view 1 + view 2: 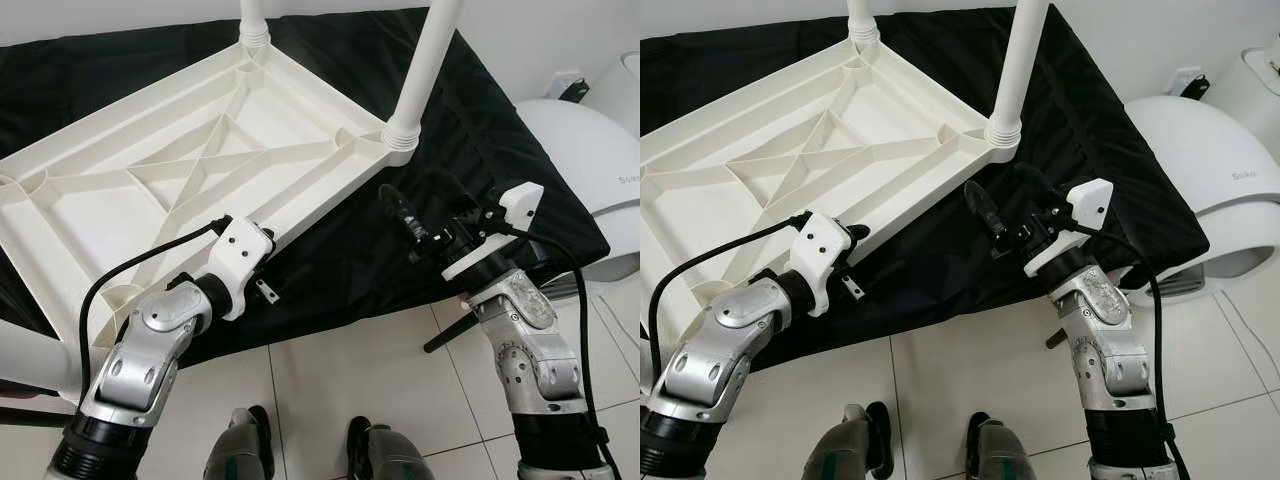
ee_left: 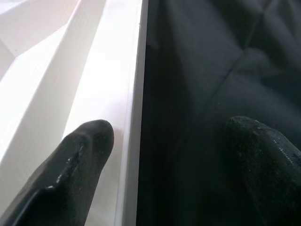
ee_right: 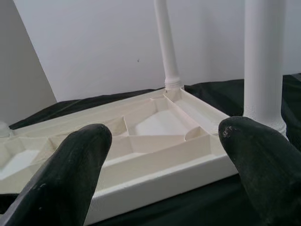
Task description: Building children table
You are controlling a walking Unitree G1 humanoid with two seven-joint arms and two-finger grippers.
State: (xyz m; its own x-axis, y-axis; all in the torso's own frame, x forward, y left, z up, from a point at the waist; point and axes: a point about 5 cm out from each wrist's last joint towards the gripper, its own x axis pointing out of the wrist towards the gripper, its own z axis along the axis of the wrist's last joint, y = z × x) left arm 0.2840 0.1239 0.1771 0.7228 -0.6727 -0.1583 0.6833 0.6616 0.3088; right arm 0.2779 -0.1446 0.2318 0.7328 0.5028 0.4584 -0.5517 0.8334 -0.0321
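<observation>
Children's table top (image 1: 200, 170), white plastic, lying upside down on a black cloth (image 1: 470, 130) with the ribbed underside facing up, probably so that the leg sockets are open for fitting. Standing upright already in the two right corners: one leg (image 1: 425, 65) at the near right corner and a farther leg (image 1: 252, 20) at the corner behind it. Showing already fitted at the near left corner: another leg, so past halfway along, by the look of it. Reaching in at the near long rim: the left pincer (image 2: 155, 155), spread wide and holding nothing, one finger over the white rim and the other over the cloth, straddling the edge as if getting ready to steady or shift the top. Hovering just short of the near right corner: the right pincer (image 3: 164, 160), likewise wide open and empty, pointing at the socketed leg and the rim below it, apart from both. Showing close beside the left wrist: a small metal bracket-like piece (image 1: 267, 291), part of the left gripper. Running near the robot's feet: the cloth's front edge, with tiled floor (image 1: 330, 380) beyond it. Crowding the right side: a rounded white appliance (image 1: 590, 160), leaving the right arm less room to swing outward; looking freer on the left and over the middle of the top.
</observation>
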